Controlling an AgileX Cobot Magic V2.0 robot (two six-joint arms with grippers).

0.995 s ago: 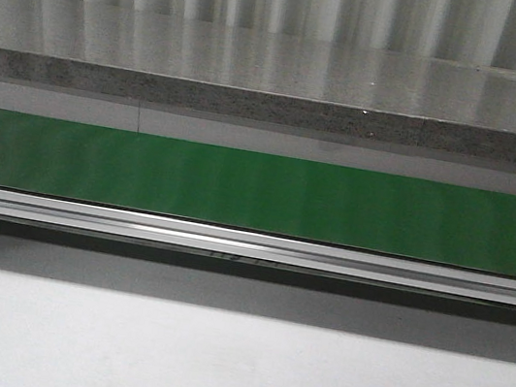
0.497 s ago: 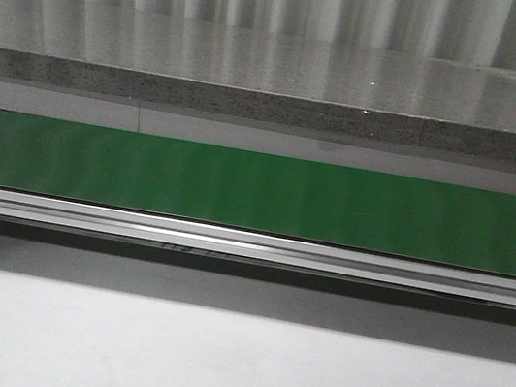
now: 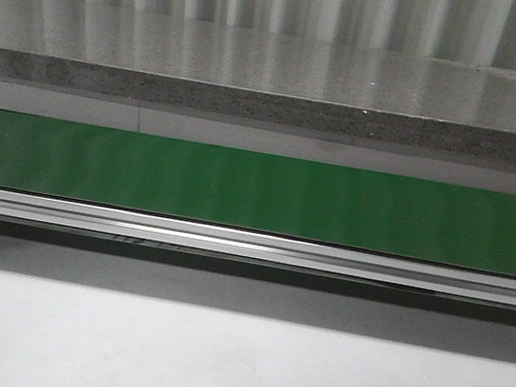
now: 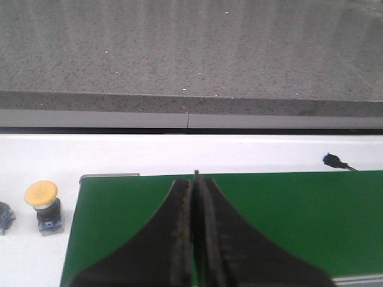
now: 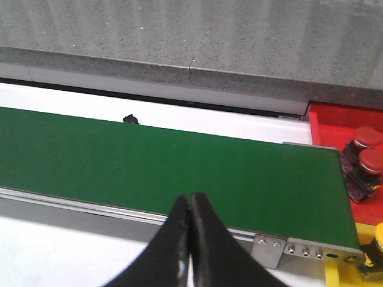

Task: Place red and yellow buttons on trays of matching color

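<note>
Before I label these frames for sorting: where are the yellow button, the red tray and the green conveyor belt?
yellow button [image 4: 41, 192]: left wrist view, on its yellow cap.
red tray [image 5: 335, 122]: right wrist view, on its bare floor.
green conveyor belt [image 3: 258, 192]: front view, mid-surface.

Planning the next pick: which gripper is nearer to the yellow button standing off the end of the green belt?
Left. The yellow button stands beside the belt's end near the left gripper. The right gripper hangs over the belt's opposite end, by the red tray.

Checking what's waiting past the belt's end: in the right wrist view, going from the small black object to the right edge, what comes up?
Small black object → green belt → red tray holding two red buttons.
</note>
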